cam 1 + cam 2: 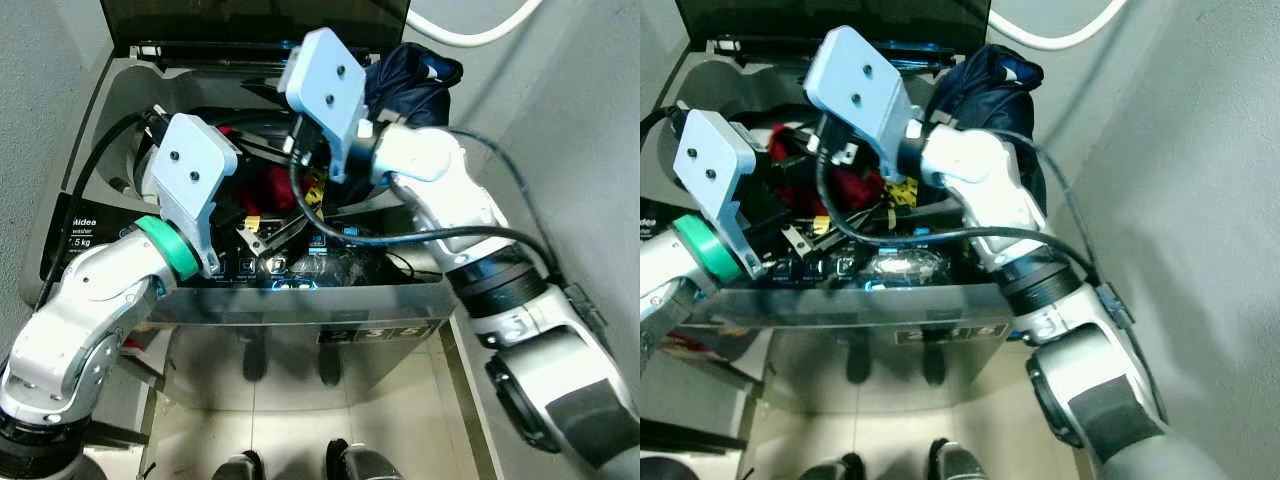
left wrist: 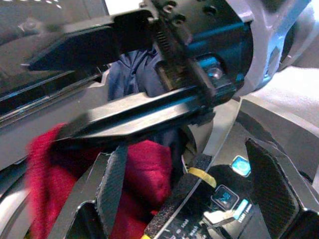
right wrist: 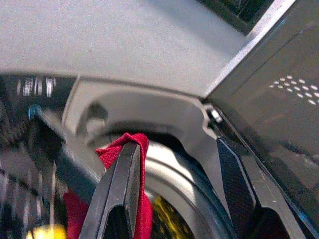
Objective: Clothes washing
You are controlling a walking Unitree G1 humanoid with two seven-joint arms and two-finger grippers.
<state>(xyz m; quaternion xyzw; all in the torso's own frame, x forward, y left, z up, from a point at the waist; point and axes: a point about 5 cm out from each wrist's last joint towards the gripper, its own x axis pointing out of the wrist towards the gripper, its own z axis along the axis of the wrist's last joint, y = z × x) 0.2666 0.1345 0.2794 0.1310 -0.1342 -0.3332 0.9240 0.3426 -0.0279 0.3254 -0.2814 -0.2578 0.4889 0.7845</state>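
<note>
Here, spread left pincer (image 2: 189,199) and right pincer (image 3: 179,189) hover over the washer (image 1: 330,345) on pale tiled floor (image 1: 290,420).

Two arms are clad in silver shells with black joint rings. On the left arm (image 1: 90,320) a green band is worn at the wrist. Each wrist is capped by a pale blue-grey plate (image 1: 325,85) fixed with two dark screws. Black cables (image 1: 440,236) are looped along the right arm (image 1: 470,235). Black feet (image 1: 300,465) are seen below.
</note>
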